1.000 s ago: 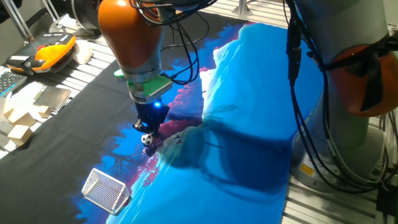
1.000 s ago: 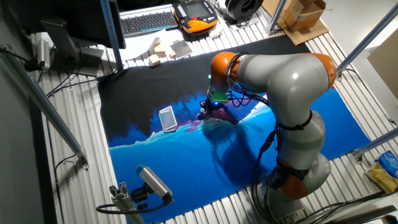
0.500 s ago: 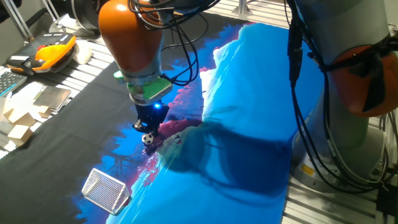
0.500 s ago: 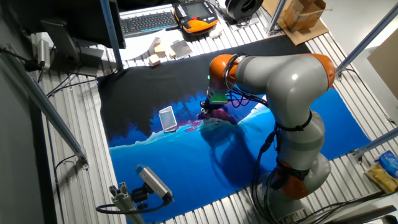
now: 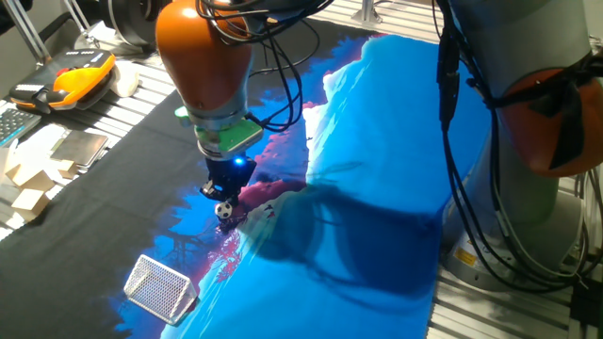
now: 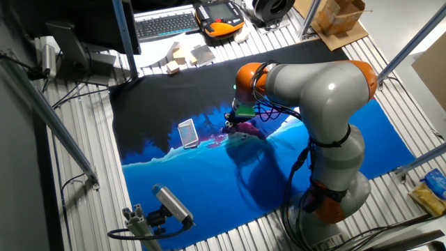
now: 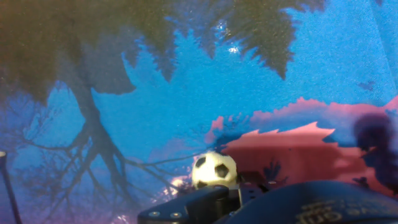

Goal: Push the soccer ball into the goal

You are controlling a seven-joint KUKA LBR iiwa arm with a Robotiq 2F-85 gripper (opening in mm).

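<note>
Showing the black two-finger hand (image 5: 221,195) low over the desk (image 5: 396,141), directly behind the tiny white soccer ball with black patches (image 5: 223,211).

Seen from the hand view, the ball (image 7: 214,170) rests on the blue-and-pink printed cloth (image 7: 298,81) just ahead of the dark hand parts at the bottom edge; whether the fingers are spread or closed cannot be told. The small white wire-mesh goal (image 5: 160,287) lies well apart from the ball, nearer the cloth's corner. From the other fixed view, the goal (image 6: 187,132) sits beside the hand (image 6: 228,127), with a gap between them.
</note>
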